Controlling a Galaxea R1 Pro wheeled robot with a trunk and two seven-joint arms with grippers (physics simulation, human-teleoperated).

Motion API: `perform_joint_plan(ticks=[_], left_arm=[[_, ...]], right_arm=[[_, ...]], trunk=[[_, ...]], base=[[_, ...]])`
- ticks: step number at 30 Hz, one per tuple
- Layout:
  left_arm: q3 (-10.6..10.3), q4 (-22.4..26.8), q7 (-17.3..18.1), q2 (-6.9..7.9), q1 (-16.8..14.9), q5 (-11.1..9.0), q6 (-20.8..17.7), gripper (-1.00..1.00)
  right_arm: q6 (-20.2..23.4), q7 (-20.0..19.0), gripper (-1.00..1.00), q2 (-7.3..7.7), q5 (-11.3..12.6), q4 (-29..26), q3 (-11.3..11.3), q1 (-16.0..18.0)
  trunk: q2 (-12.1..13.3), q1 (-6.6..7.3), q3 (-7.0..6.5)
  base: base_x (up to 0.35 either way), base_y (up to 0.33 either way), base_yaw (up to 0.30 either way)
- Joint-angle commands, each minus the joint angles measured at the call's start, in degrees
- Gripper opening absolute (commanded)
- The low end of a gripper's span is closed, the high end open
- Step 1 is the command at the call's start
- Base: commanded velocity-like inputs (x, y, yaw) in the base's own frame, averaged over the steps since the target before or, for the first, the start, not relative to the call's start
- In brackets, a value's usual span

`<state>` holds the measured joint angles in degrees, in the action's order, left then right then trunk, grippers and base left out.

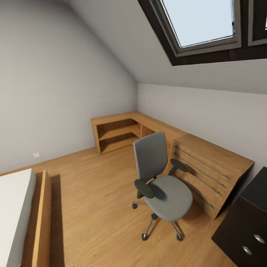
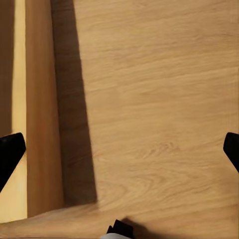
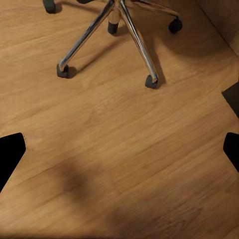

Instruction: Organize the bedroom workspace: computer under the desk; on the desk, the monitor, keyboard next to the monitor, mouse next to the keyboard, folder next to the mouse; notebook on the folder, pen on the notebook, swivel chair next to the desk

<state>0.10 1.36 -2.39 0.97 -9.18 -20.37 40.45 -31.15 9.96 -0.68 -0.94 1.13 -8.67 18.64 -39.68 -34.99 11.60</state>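
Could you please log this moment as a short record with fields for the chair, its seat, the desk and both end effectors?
chair: grey swivel chair standing on the wood floor, beside a slanted wooden unit
chair seat: nothing lying on it, no folder
chair base: chrome legs with black castors
desk: light-wood L-shaped unit with shelves, behind the chair
left end effector: open, over bare floor
right end effector: open, over floor near the chair base
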Motion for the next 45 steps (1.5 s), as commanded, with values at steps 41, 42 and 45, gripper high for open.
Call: perform_joint_plan(ticks=[41, 42, 45], left_arm=[[0.0, 0.0, -0.2, -0.01, 0.0, 0.2, 0.2, 1.00], [0.0, 0.0, -0.2, -0.01, 0.0, 0.2, 0.2, 1.00], [0.0, 0.0, -0.2, -0.01, 0.0, 0.2, 0.2, 1.00]], right_arm=[[-0.1, 0.3, 1.00, 0.32, -0.3, 0.1, -0.5, 0.1], [-0.1, 0.3, 1.00, 0.32, -0.3, 0.1, -0.5, 0.1], [-0.2, 0.2, 1.00, 0.32, -0.3, 0.1, -0.5, 0.1]], trunk=[[-0.1, -0.01, 0.20], [-0.1, -0.01, 0.20], [-0.1, -0.01, 0.20]], base=[[0.000, 0.000, 0.228], [0.000, 0.000, 0.010], [0.000, 0.000, 0.005]])
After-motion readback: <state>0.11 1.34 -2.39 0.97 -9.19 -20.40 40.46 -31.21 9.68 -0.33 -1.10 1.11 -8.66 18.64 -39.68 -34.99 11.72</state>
